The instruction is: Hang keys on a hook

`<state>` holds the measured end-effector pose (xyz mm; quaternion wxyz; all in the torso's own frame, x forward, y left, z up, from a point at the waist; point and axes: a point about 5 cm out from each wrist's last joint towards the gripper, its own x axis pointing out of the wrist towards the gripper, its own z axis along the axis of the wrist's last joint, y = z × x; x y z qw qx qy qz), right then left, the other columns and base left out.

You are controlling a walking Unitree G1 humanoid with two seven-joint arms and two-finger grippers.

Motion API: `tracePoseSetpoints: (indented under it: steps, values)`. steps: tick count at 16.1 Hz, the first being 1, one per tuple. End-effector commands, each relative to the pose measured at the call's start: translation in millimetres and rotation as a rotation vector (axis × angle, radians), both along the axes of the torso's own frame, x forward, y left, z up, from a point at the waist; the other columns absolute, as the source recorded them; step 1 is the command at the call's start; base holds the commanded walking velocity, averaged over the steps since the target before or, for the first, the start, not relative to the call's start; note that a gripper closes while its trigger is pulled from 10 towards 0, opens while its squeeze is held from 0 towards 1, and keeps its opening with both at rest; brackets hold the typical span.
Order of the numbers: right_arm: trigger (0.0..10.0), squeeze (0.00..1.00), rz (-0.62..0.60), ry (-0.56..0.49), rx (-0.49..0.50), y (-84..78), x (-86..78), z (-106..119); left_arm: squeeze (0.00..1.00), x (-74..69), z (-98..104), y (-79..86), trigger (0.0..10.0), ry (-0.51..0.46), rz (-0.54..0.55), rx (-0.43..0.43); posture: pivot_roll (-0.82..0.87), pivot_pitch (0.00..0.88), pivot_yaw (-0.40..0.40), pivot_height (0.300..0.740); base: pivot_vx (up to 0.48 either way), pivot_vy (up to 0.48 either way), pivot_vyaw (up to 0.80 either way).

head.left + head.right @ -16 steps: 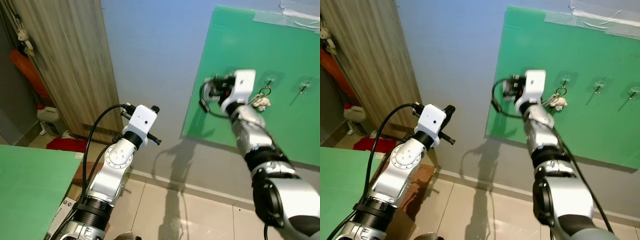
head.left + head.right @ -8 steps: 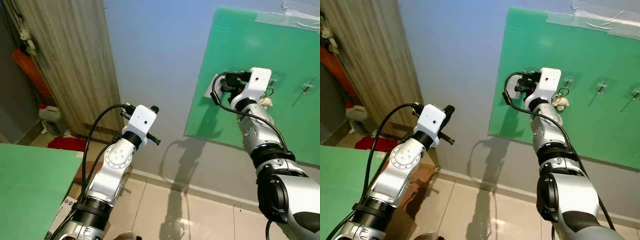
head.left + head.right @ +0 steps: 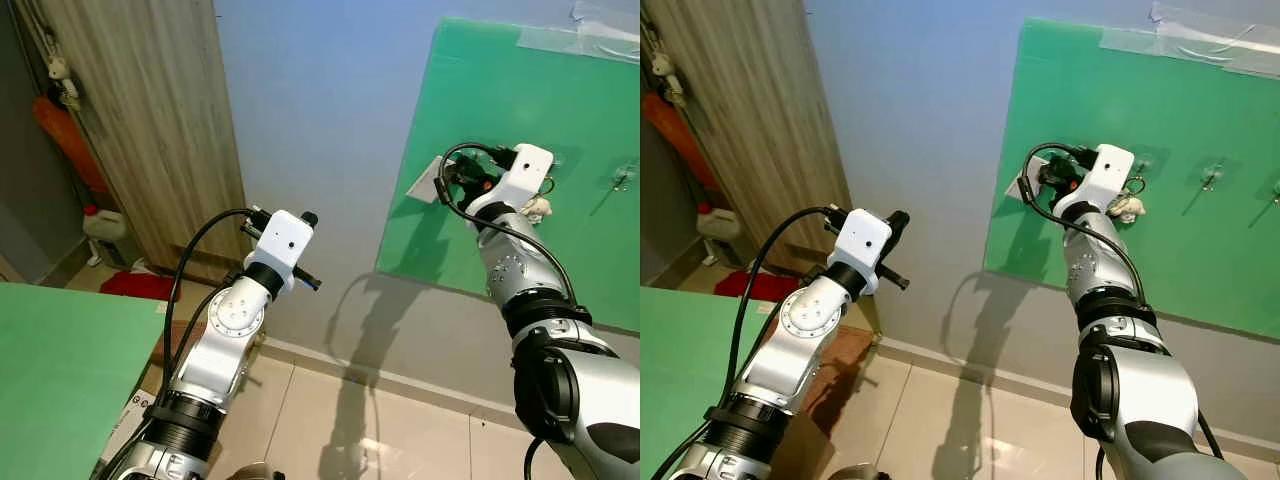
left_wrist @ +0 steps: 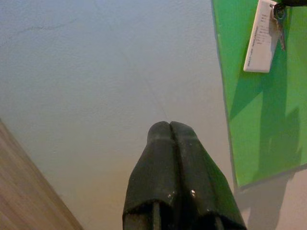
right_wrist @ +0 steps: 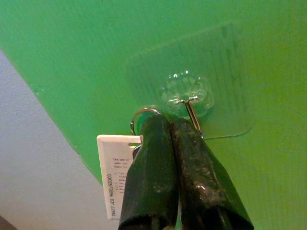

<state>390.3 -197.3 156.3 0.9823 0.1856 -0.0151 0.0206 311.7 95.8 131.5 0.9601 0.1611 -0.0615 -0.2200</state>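
Note:
My right gripper (image 5: 169, 120) is shut on a key ring (image 5: 139, 114) that carries a white tag (image 5: 115, 177). Its tips sit just below and to one side of a clear stick-on hook (image 5: 188, 96) with a metal prong, on the green board (image 3: 560, 90). The ring is beside the prong, not over it. From the head the right gripper (image 3: 463, 182) is raised against the board's left part, with the white tag (image 3: 425, 183) dangling beside it. My left gripper (image 4: 170, 129) is shut on nothing and points at the blue-grey wall (image 3: 320, 100), left of the board.
Another key ring with a white plush charm (image 3: 537, 207) hangs on a hook just right of my right wrist, and two more hooks lie further right. A wooden panel (image 3: 130, 130), a white jug (image 3: 105, 225) and a green surface (image 3: 50, 370) are on the left.
My right gripper has carried the tagged keys rightward and closer to the board, toward the hooks. The head view has shifted slightly. The left arm has stayed put.

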Motion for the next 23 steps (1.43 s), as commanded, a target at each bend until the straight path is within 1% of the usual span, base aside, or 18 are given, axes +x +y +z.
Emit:
tracePoseSetpoints:
  steps: [1,2,6,7,8,11,14,17,23]
  values:
    - [10.0,0.00,-0.004,0.051,0.035,-1.6,-2.2,-9.6,0.00,-0.5,0.4,-2.3,10.0,0.000,-0.006,0.009,0.07,0.000,-0.013,0.740,0.000,0.000,0.00]
    - [10.0,0.00,-0.003,0.050,0.034,-1.5,-2.3,-9.7,0.00,-0.6,0.3,-2.5,10.0,0.000,-0.006,0.009,0.07,0.000,-0.013,0.740,0.000,0.000,0.00]
    - [10.0,0.00,0.025,-0.017,-0.175,4.1,-4.0,-2.4,0.00,-1.4,-0.5,-3.0,10.0,0.000,-0.006,0.007,0.07,0.000,-0.017,0.740,0.000,0.000,0.00]
    - [10.0,0.00,0.031,-0.021,-0.189,5.2,-4.7,-2.7,0.00,-1.5,-0.6,-3.0,10.0,0.000,-0.005,0.007,0.07,0.000,-0.018,0.740,0.000,0.000,0.00]
    - [10.0,0.00,0.048,-0.029,-0.223,9.2,-7.4,-5.4,0.00,-1.5,-0.9,-2.5,10.0,0.001,-0.004,0.005,0.07,0.000,-0.018,0.740,0.000,0.000,0.00]
    - [10.0,0.00,0.049,-0.043,-0.239,11.1,-9.8,-6.0,0.00,-2.1,-1.7,-2.5,10.0,0.004,-0.006,0.006,0.06,0.000,-0.012,0.740,0.000,0.000,0.00]
    - [10.0,0.00,0.024,-0.076,-0.255,7.4,-11.3,0.0,0.00,-1.9,-2.3,-3.7,10.0,0.006,-0.009,0.005,0.06,0.000,-0.012,0.740,0.000,0.000,0.00]
    - [10.0,0.00,0.033,-0.095,-0.213,6.8,-12.2,6.1,0.00,-1.8,-2.4,-5.5,10.0,0.007,-0.012,0.004,0.06,0.000,-0.013,0.740,0.000,0.000,0.00]
    - [10.0,0.00,0.047,-0.047,-0.144,1.6,-17.1,1.0,0.00,-1.5,-2.4,-7.7,10.0,0.009,-0.019,0.004,0.05,0.000,-0.014,0.740,0.000,0.000,0.00]
